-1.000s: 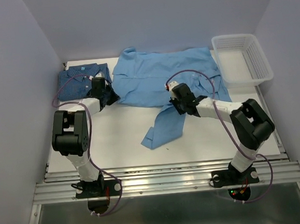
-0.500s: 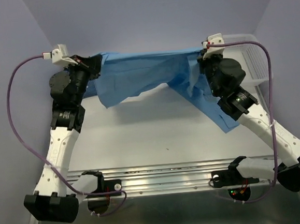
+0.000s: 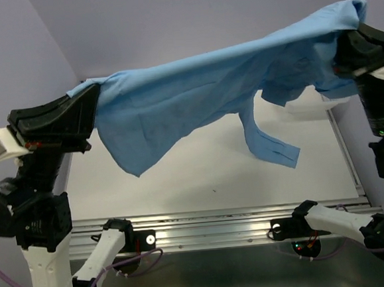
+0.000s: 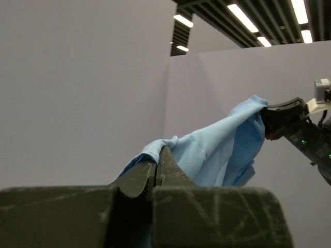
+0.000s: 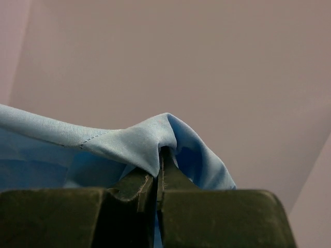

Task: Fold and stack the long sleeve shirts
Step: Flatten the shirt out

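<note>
Your left gripper (image 4: pixel 158 157) and right gripper (image 5: pixel 158 155) each pinch an edge of the light-blue shirt (image 3: pixel 194 90); it hangs stretched above the counter (image 3: pixel 201 176); one sleeve (image 3: pixel 272 147) dangles toward the counter.

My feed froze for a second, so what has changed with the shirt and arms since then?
The plain light sky-blue cloth shirt, spread flat on the white table a second ago, has been lifted high and now hangs stretched between the left tool and right tool, each shut on an edge, one sleeve dangling. Both have swung up and outward. The table itself is as before.
</note>
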You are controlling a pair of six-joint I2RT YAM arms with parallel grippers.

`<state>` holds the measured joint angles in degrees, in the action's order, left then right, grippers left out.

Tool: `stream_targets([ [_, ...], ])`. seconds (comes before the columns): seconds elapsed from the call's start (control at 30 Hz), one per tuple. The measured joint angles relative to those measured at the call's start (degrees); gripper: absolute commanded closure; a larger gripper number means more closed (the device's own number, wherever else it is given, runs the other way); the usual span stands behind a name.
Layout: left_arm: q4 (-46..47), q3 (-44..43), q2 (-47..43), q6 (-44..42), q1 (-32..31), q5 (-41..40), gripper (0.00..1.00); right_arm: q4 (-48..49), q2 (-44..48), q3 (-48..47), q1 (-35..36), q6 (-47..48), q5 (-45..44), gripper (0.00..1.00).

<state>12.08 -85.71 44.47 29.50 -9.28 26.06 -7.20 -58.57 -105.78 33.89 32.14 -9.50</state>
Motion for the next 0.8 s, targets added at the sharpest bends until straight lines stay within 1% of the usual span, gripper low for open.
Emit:
stream_targets([
  [0.03, 0.5, -1.8, -1.1, 0.7, 0.0, 2.1, 1.00, -2.1, 1.3, -1.7, 0.0, -0.3, 2.8, 0.99],
  [0.13, 0.6, -2.8, -3.0, 2.4, 0.0, 5.3, 1.00, -6.6, 5.6, -3.5, 0.0, -0.7, 8.4, 0.99],
  [0.3, -0.3, -2.7, -4.7, 5.6, 0.1, 6.9, 1.00, -12.1, 9.5, -3.7, -0.1, -0.9, 11.8, 0.99],
  [0.4, -0.8, -2.1, -4.9, 7.4, 0.5, 6.4, 1.00, -13.5, 9.5, -3.7, -0.1, -0.7, 11.5, 0.99],
  [0.5, -1.9, -0.4, -4.5, 8.2, 0.8, 3.2, 1.00, -13.1, 8.5, -2.1, -0.1, -0.1, 9.3, 0.99],
  [0.57, -2.7, 0.9, -3.6, 8.3, 0.7, 0.3, 1.00, -11.3, 7.7, 2.0, -0.2, 0.5, 5.4, 0.99],
  [0.67, -4.6, 3.6, -0.3, 8.2, 0.8, -6.5, 1.00, -5.2, 4.4, 9.4, -0.2, 1.7, -2.0, 0.99],
  [0.73, -6.3, 5.7, 3.7, 7.7, 0.8, -12.1, 0.95, -1.5, -0.4, 13.1, -0.3, 2.2, -7.0, 0.99],
  [0.77, -6.9, 7.1, 6.3, 7.2, 0.8, -15.5, 0.90, 0.0, -3.1, 15.0, -0.7, 2.1, -9.0, 0.99],
  [0.8, -7.7, 8.7, 9.7, 6.5, 1.0, -19.4, 0.82, 1.1, -6.1, 16.6, -1.1, 2.0, -10.4, 0.99],
])
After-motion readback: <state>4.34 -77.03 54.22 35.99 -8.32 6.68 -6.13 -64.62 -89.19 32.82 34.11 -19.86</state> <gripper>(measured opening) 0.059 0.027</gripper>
